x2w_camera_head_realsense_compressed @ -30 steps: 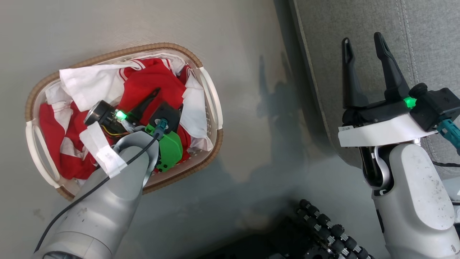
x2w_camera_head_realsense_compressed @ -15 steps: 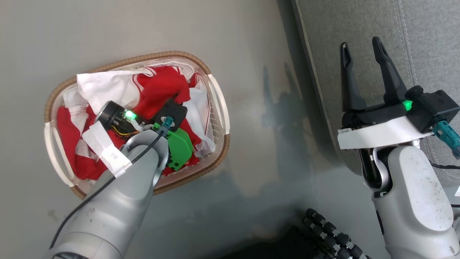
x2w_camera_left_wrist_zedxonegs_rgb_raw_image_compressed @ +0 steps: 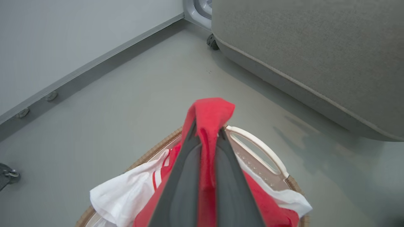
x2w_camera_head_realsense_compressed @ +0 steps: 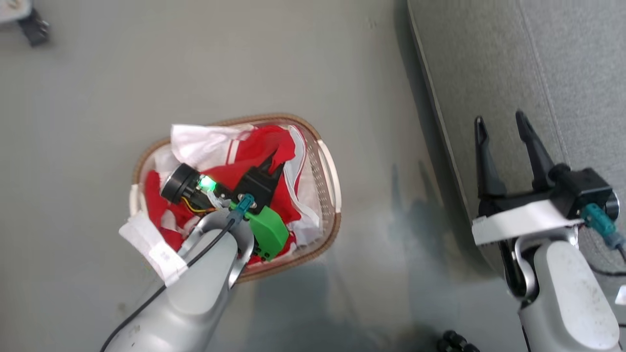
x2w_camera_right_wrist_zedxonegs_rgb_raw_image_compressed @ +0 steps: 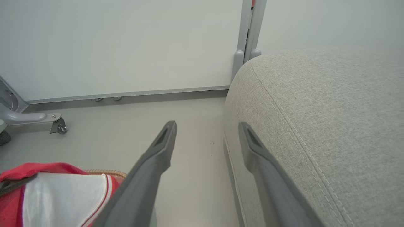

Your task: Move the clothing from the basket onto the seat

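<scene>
Left wrist view: my left jaws are pressed together on a fold of red clothing (x2w_camera_left_wrist_zedxonegs_rgb_raw_image_compressed: 208, 110). The pinched bit stands up over the pile, and the rest sits in the basket (x2w_camera_left_wrist_zedxonegs_rgb_raw_image_compressed: 258, 146) on the floor (x2w_camera_left_wrist_zedxonegs_rgb_raw_image_compressed: 126, 94). Right jaws are spread and empty, at the seat (x2w_camera_head_realsense_compressed: 513, 73) edge. The seat lies to my right of the basket, apart across bare floor, its long edge running up the head view. Right arm is nearer the seat, but the left holds the cloth, so likely lift, then carry rightward.

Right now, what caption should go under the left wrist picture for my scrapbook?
Left tool shut on a fold of red clothing above the basket, grey seat close by.
</scene>
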### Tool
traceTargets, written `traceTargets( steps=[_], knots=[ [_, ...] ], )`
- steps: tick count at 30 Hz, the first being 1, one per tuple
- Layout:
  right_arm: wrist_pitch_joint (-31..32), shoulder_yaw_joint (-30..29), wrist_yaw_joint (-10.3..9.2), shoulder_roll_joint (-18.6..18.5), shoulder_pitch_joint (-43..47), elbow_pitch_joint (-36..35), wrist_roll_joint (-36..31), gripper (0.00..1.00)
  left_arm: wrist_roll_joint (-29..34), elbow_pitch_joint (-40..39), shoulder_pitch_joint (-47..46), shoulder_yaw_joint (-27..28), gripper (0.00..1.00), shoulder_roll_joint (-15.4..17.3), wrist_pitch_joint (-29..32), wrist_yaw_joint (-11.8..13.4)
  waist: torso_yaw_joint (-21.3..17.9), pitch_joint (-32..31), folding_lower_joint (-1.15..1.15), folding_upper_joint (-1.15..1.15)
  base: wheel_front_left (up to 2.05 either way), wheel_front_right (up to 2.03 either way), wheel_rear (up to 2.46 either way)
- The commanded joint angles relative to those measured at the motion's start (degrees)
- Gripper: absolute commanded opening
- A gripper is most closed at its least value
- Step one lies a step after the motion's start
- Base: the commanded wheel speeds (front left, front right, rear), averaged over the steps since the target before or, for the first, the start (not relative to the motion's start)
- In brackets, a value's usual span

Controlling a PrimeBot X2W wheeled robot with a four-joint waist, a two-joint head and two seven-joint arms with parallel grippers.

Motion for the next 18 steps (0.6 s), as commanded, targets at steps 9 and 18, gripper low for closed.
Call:
traceTargets(
  steps=[9, 18],
  knots=[
    [-0.14, -0.95, -0.06, -0.31, 8.48, 2.02, -2.11, 1.00, -1.77, -10.09, 6.47, 2.02, 0.00, 2.38, -0.22, -0.80, 9.94, -20.37, 0.00, 0.00, 0.00, 0.00, 0.00],
    [-0.14, -1.10, -0.06, -0.30, 15.15, 3.13, -2.41, 1.00, -2.42, -15.40, 8.12, 0.71, 0.00, 4.50, -0.21, -1.96, 11.53, -30.54, 0.00, 0.00, 0.00, 0.00, 0.00]
  ],
)
